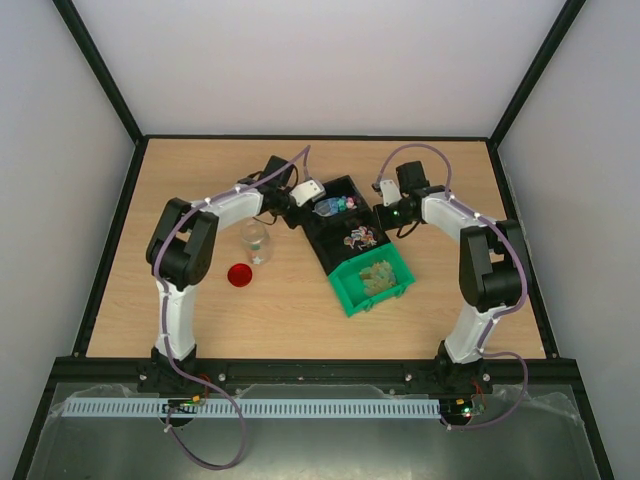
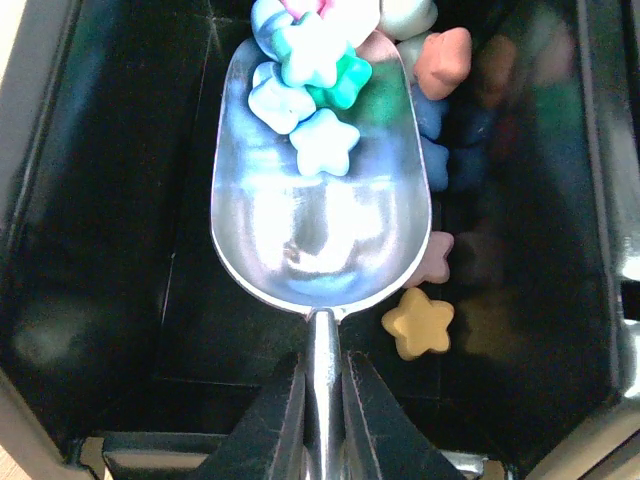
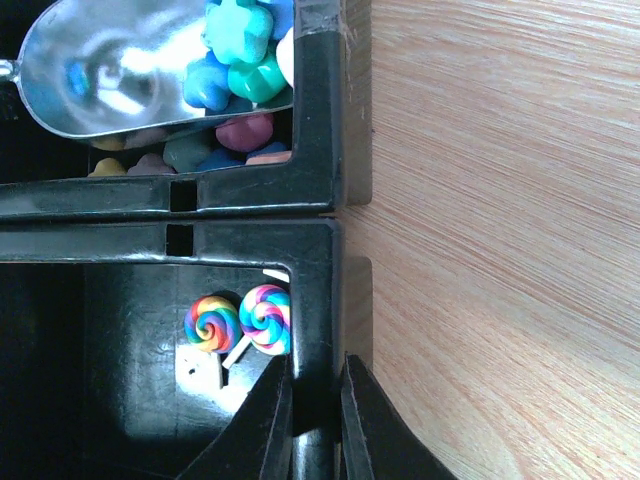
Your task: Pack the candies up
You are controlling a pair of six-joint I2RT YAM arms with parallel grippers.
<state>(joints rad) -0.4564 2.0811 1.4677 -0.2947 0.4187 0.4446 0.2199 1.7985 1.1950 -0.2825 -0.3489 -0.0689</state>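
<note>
From above, the pale wooden desk [image 1: 300, 320] lies inside a black frame [image 1: 300, 372], shut in by plain whitish walls [image 1: 330, 60]. Toward the desk's far edge a far black bin [image 1: 346, 184], a middle black bin [image 1: 325, 240] and a green bin [image 1: 352, 300] form a slanted row. All three hold candies [image 1: 335, 207]: pastel, mixed-colour and greenish-tan in that order. A clear jar [image 1: 255, 243] and a red lid [image 1: 239, 276] stand nearer the left edge.

In the left wrist view, the left gripper [image 2: 322, 385] is clamped on the handle of a silver scoop [image 2: 320, 220]. Its bowl carries blue and green star candies inside the far black bin, and more stars lie beside it.

In the right wrist view, the right gripper [image 3: 315, 395] pinches the middle black bin's wall, with two rainbow swirls just inside. Bare wood grain lies to the right.
</note>
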